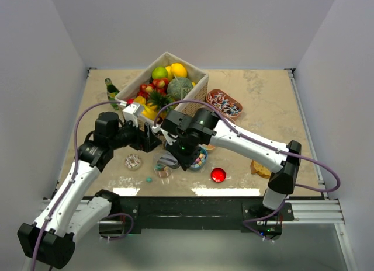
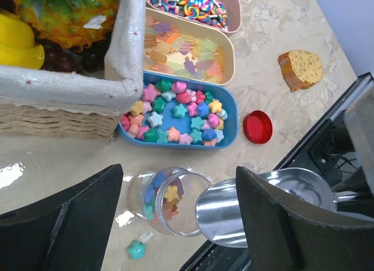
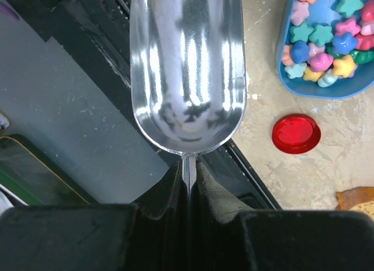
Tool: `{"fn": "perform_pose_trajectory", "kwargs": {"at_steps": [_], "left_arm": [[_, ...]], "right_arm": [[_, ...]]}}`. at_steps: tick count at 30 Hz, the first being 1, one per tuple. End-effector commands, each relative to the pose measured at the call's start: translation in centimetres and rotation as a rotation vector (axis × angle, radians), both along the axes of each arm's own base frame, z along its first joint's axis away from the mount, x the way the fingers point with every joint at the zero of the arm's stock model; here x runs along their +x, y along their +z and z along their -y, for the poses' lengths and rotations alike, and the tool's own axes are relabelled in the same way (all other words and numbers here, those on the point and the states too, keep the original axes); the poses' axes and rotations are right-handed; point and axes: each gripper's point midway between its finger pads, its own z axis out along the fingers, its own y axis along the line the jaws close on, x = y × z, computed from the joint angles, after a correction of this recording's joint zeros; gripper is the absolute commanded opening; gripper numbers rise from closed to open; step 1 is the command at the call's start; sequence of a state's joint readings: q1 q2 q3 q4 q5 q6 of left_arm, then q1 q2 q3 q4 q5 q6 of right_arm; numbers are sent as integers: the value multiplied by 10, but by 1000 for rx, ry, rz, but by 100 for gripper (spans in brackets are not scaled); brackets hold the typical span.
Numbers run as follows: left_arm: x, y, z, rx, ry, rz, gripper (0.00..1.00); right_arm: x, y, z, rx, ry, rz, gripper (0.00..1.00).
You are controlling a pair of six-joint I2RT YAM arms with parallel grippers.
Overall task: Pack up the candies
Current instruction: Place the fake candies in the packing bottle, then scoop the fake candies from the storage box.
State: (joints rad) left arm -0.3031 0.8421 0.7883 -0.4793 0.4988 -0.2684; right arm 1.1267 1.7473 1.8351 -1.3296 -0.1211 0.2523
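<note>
**Scoop empty at jar, next load due**

Most candies (image 2: 175, 116) sat in the blue tray (image 2: 232, 122), at 12 o'clock from the jar (image 2: 169, 204). A partial layer of stars lay in the jar, and one stray star (image 2: 136, 249) was on the table at its 7.

Step, as I read it: scooping stars into the jar, fill well short. The scoop (image 3: 187, 66) was empty, its lip at the jar's rim at 3 o'clock. The next move needs the scoop taken to 12, dug low into the tray, then levelled so nothing spills. The lid (image 2: 257, 127) lay at 2, not yet needed.

The right gripper (image 3: 188, 172) pinched the scoop handle, arm reaching across centre, wrist pitched down. The left gripper (image 2: 180, 172) hung off to one side of the jar, fingers spread wide, not touching it.
</note>
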Motion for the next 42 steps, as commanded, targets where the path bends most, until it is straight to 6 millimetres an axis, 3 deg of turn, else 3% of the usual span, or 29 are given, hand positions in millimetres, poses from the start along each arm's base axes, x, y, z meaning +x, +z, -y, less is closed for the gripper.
{"fn": "perform_pose_trajectory", "kwargs": {"at_steps": [1,6,13,23,37,42], "left_arm": [[16,4,-4,24,54,20,83],[28,-7,-6,39,104,-36,83],[42,-7,0,35,98,-49,83],[57,-30,4,71,100,-125,82],[72,-30,4,71,140,-138,82],[75,-26,-3,83,187,-114,82]], "right_arm": [[12,23,24,7,-92,34,0],[38,18,57,-33,-206,93,0],[58,-33,98,-261,-211,108,0],[65,-69,92,-341,-185,47,0],[51,-86,105,-450,-192,-41,0],[66,-102,97,-441,-199,-11,0]]}}
